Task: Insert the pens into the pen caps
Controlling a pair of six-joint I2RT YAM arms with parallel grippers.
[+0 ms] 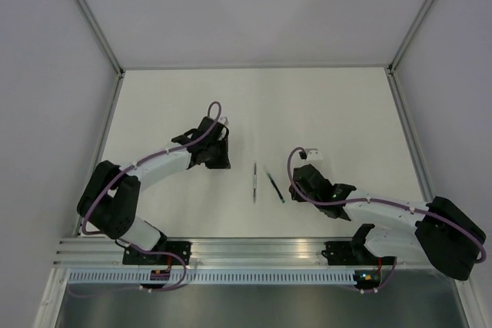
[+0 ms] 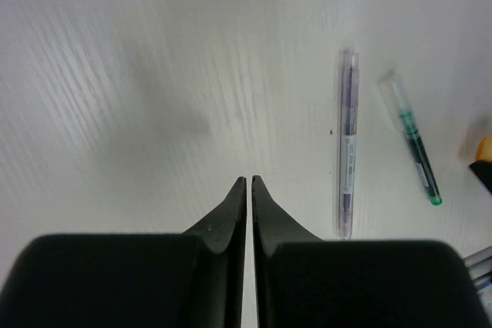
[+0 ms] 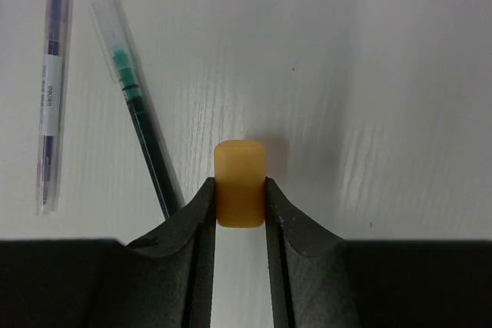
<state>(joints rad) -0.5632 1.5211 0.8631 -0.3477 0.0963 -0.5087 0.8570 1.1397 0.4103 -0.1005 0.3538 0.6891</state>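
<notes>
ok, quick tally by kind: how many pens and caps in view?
Pens: 2 (purple pen, green pen)
Caps: 1 (orange cap, between the jaws of the right gripper)
Total: 3

There are two pens. One is the purple pen (image 1: 254,182), near the middle of the top view. The other is the green pen (image 1: 275,186), just to the right of it. In the right wrist view both pens lie in the upper left of the frame.

There is one orange cap (image 3: 241,183), in the middle of the right wrist view.

There are two robot arms. The left arm (image 1: 154,167) is on the left of the top view. The right arm (image 1: 384,209) is on the right.
</notes>
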